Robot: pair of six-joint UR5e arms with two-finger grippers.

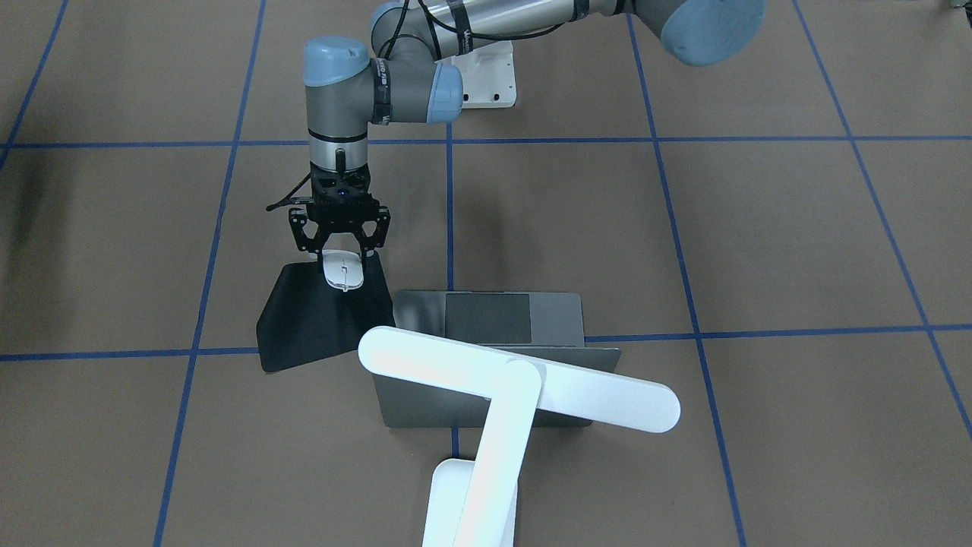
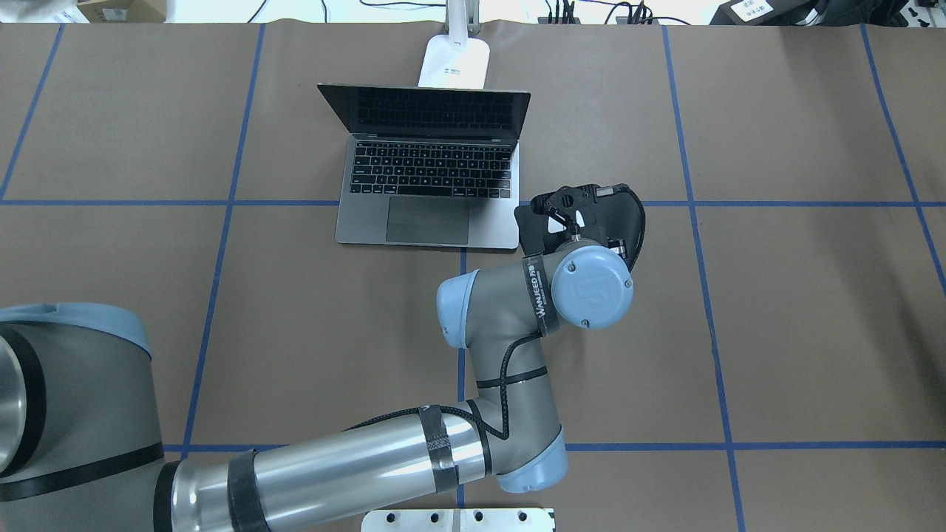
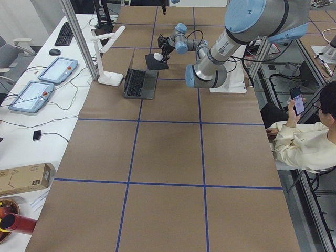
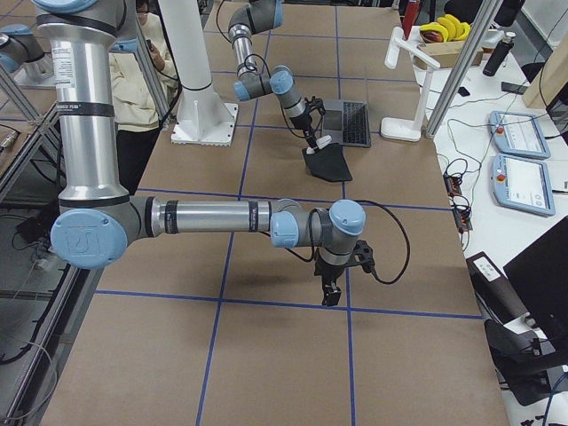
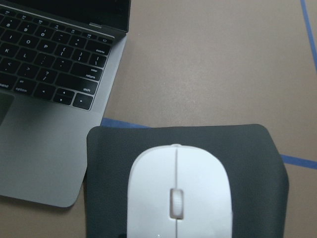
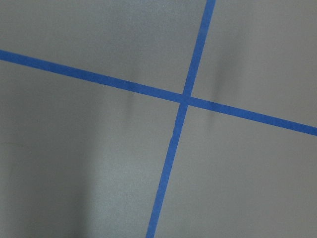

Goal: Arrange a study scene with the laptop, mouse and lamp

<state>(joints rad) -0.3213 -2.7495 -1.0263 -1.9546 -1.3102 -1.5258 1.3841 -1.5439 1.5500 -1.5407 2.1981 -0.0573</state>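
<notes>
The grey laptop [image 2: 429, 222] stands open mid-table, its keyboard toward the robot. The white lamp [image 1: 516, 387] stands behind the laptop with its bar head over the lid; its base [image 2: 454, 63] also shows in the overhead view. The white mouse [image 1: 343, 271] is held above a black mouse pad [image 1: 304, 327] beside the laptop and fills the bottom of the left wrist view [image 5: 178, 193]. My left gripper [image 1: 343, 254] holds the mouse up over the pad, its jaws closed on either side of it. My right gripper [image 4: 330, 288] hangs over bare table far from these; I cannot tell whether it is open or shut.
The white bolted pedestal [image 1: 490, 76] is at the robot's side of the table. Blue tape lines [image 6: 185, 99] cross the brown table cover. A seated person [image 3: 307, 142] is beside the table. Tablets [image 4: 524, 138] and cables lie on a side bench.
</notes>
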